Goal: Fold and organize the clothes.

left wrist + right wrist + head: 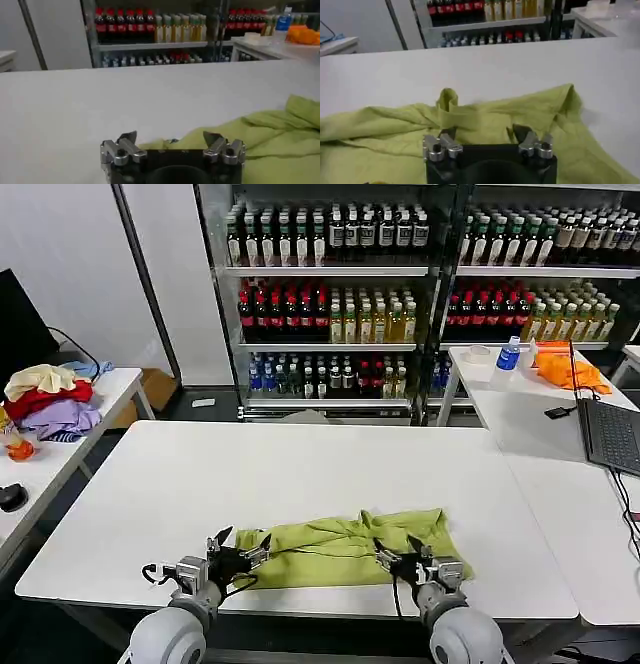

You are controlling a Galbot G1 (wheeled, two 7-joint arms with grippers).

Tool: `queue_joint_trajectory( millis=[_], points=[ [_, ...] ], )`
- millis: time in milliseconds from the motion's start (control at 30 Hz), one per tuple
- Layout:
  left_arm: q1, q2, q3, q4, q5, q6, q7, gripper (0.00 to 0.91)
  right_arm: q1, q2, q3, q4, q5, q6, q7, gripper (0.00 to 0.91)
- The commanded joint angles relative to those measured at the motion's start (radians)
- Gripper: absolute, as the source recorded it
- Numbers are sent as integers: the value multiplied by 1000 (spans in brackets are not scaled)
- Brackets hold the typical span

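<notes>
Both grippers hover low at the near edge of the white table (300, 474), jaws spread and holding nothing: the left gripper (240, 550) at the left near corner of the lime T-shirt (345, 549), the right gripper (400, 556) over its right near part. Rumpled, the shirt lies along the near edge; each gripper should pinch one hem layer cleanly and lift evenly, so the fold lands square, I judge.

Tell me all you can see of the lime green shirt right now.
The lime yellow-green soft fabric T-shirt lies crumpled and bunched, stretched sideways along the near edge of the white table, with wrinkled folds and one raised tuck. No print shows. The left hand, open, sits at its left end; the right hand, open, is over its right part.
</notes>
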State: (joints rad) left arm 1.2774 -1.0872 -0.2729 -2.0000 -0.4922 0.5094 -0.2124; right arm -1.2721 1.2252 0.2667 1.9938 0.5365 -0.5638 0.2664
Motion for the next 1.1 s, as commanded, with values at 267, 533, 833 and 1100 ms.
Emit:
queue_joint_trajectory(
  millis=[267,533,833,1100],
  points=[
    [12,3,-3,-4,2,-2,-1,907,-15,13,18,10,38,18,6,0],
    [21,7,-6,-13,1,-3,-1,907,-57,-11,86,106,43,18,-2,0],
    [3,0,7,4,1,-3,-1,907,-128,-65,205,153,56,21,-22,0],
    [-18,-7,20,26,1,-1,-1,907,-178,-86,266,187,52,20,-45,0]
  ],
)
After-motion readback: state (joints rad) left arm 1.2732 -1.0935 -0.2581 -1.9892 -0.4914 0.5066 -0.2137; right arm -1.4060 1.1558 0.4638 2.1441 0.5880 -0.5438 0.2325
